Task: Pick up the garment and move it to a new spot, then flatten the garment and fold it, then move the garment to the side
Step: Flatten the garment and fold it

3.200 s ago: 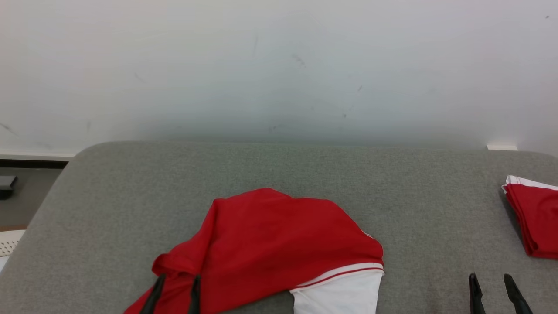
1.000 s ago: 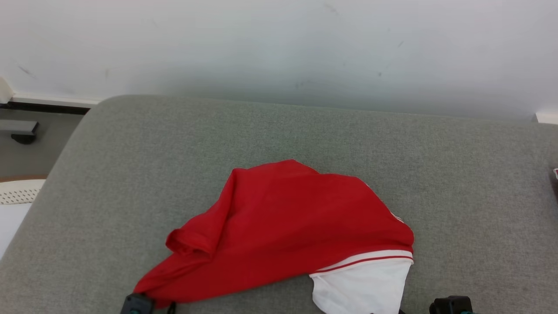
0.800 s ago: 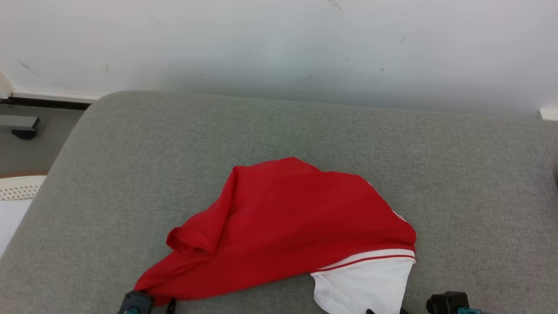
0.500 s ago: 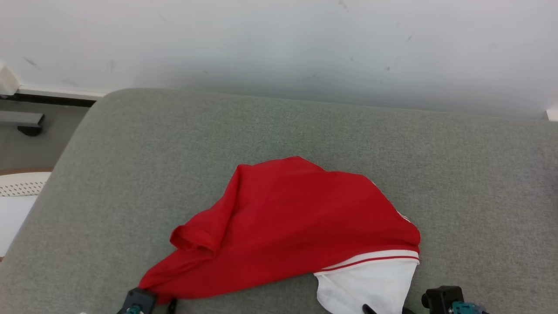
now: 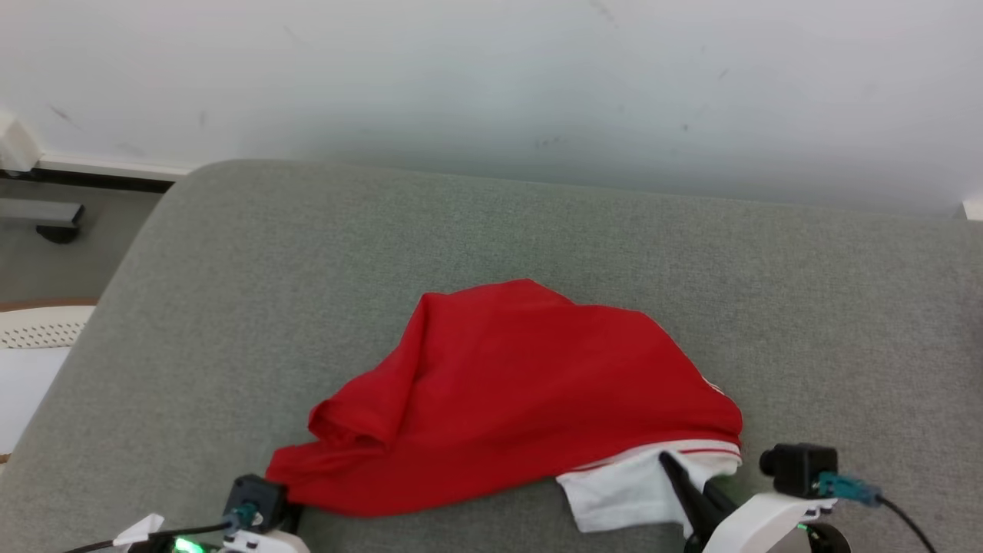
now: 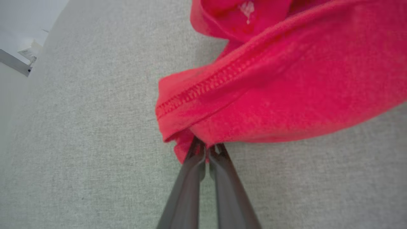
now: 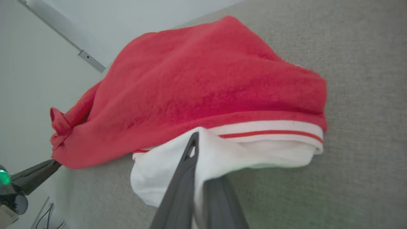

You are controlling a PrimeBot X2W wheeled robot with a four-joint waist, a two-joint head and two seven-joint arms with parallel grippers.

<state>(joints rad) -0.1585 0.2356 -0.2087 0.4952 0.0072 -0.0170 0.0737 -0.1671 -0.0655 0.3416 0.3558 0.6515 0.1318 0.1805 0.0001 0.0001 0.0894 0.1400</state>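
Garment [image 5: 522, 399] crumpled; left gripper [image 6: 206, 149] clamps its red corner, right gripper [image 7: 198, 159] clamps its white sleeve. Pickup step: next, lift both evenly.

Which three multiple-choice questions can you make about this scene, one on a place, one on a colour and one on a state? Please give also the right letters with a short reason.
1. Where does the garment lie?
A. on the grey padded surface
B. on a wooden floor
C. inside a basket

2. What colour is the part of the garment that the right gripper holds?
A. red
B. white
C. blue

3. In what state is the left gripper?
A. wide open above the cloth
B. shut on the red edge of the garment
C. open and lying flat on the surface

Right letters:
1 A: in the head view, grey fabric shows all around the garment.
2 B: in the right wrist view, the jaws pinch the white cloth below the striped band.
3 B: in the left wrist view, the jaws meet with red cloth caught at their tips.
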